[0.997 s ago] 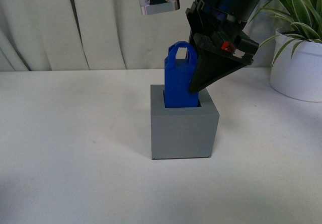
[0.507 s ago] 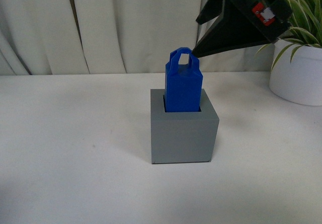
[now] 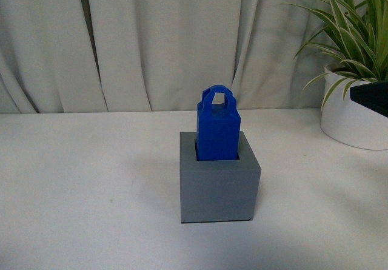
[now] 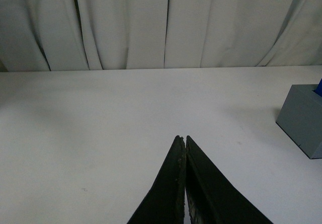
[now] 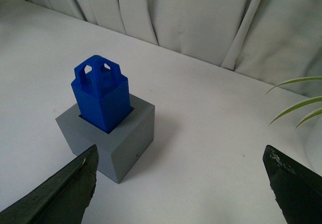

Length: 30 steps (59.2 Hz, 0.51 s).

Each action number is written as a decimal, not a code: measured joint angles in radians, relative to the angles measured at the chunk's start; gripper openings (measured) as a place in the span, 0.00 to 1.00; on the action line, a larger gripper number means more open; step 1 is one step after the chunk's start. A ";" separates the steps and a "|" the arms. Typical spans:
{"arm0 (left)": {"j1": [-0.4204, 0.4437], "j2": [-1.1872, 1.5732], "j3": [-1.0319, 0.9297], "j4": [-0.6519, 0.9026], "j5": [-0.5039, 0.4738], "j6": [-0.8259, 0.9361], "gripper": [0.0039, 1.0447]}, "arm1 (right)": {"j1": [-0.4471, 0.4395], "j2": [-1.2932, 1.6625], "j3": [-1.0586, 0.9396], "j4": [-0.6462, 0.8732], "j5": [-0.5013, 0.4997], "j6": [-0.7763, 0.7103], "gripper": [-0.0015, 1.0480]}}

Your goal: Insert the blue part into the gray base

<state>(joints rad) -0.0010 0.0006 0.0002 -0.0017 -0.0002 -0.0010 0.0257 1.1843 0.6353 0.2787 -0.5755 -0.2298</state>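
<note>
front view: the right arm (image 3: pixel 374 98) that was on the block a second ago has pulled off, and only a dark sliver of it shows at the edge by the plant pot (image 3: pixel 351 124). the blue part (image 3: pixel 218 133) stands alone and upright, its lower end in the recess of the gray base (image 3: pixel 219 191), mid-bench (image 3: pixel 85 191). looks like the insertion is made, though a lot of blue shows above the rim, so i can't tell if it is fully seated.

left wrist view: the left claw (image 4: pixel 182 139) is pinched together on nothing, well apart from the base, with bare bench between.

right wrist view: the right claw (image 5: pixel 181 156) is spread wide and empty, above and back from the block. nothing stands in the way.
</note>
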 joint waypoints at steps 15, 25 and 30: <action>0.000 0.000 0.000 0.000 0.000 0.000 0.04 | 0.057 -0.043 -0.168 0.362 0.528 0.165 0.70; 0.000 0.000 0.000 0.000 0.000 0.000 0.04 | 0.040 -0.136 -0.304 0.434 0.645 0.208 0.43; 0.000 0.000 0.000 0.000 0.000 0.000 0.04 | 0.009 -0.174 -0.351 0.436 0.587 0.212 0.30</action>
<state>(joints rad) -0.0010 0.0006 0.0002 -0.0017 0.0002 -0.0013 0.0345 1.0107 0.2840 0.7143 0.0116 -0.0174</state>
